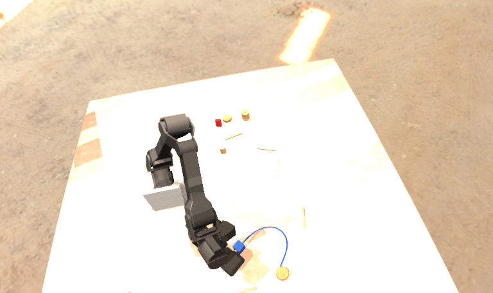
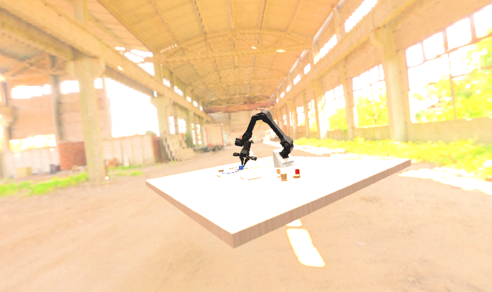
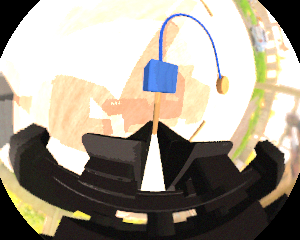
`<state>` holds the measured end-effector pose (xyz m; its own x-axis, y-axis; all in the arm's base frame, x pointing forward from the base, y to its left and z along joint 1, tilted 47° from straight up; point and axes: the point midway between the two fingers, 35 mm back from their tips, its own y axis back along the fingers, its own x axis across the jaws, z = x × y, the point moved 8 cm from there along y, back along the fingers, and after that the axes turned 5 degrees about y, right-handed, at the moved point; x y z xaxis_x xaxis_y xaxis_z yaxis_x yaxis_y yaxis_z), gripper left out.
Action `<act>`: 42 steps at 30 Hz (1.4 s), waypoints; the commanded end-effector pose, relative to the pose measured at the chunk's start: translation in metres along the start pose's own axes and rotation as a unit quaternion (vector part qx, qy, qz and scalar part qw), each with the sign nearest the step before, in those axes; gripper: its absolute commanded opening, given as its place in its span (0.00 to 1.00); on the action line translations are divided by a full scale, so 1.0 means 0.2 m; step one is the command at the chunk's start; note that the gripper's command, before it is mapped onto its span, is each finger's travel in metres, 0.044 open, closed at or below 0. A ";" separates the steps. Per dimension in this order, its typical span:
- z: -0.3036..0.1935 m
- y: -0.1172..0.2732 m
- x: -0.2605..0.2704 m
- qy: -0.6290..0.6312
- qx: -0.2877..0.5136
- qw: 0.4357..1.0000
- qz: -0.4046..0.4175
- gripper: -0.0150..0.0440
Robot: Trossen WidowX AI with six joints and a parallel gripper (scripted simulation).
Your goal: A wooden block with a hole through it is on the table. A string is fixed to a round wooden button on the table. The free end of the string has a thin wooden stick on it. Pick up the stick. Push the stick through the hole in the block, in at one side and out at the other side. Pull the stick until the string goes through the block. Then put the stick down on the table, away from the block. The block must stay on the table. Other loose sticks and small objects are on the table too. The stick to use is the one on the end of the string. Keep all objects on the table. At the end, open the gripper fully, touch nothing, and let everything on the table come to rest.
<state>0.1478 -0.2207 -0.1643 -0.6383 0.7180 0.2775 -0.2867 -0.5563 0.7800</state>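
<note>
My gripper is shut on the thin wooden stick. The stick runs from the fingertips to the near face of the blue block. The blue string leaves the block's far side and curves to the round wooden button. The part inside the block is hidden. In the top view the arm covers the fingertips. I cannot tell whether the block touches the table.
A loose stick lies right of the string, and another lies near the bottom edge of the top view. Farther back are more sticks, a red block, a disc and wooden cylinders.
</note>
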 end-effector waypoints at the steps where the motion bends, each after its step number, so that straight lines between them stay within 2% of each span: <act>1: -0.03 -0.01 0.02 0.000 0.003 1.000 0.002 0.25; 42: -0.27 0.02 0.08 -0.003 0.012 0.999 -0.031 0.25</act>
<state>0.1024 -0.2337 -0.1829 -0.6141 0.7552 0.2293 -0.3131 -0.4998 0.8076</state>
